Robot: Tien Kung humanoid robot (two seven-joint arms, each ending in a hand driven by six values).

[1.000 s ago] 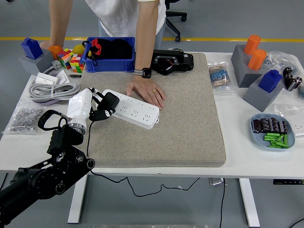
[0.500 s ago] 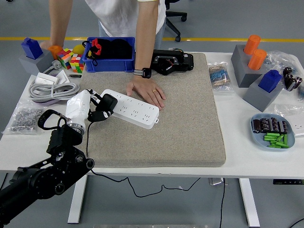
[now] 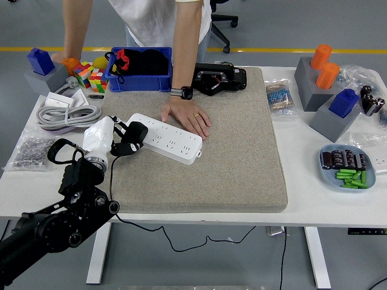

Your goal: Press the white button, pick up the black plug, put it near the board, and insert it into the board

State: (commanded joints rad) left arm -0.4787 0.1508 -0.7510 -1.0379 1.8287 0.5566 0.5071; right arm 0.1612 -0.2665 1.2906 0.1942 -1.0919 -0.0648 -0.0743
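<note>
Since a second ago, your left robot hand [image 3: 124, 140] has been drifting slightly nearer you and to the left, carrying the black plug [image 3: 135, 134] with it; its fingers are closing around the plug, which is hovering at the left end of the white board [image 3: 166, 138]. You are seeing the board lying slantwise on the grey mat [image 3: 205, 145], and a person's hand [image 3: 187, 118] is pressing flat on the mat, touching the board's far edge. Behind that hand a black device [image 3: 219, 79] is sitting at the mat's far edge, beside a blue bin [image 3: 140, 70]. Left of your robot hand a coiled grey cable [image 3: 65, 113] is lying on the table [image 3: 302, 145], with a bag of small parts [image 3: 30, 151] nearer you. Well apart on the right, a dish of green and black pieces [image 3: 346, 167] is resting.
</note>
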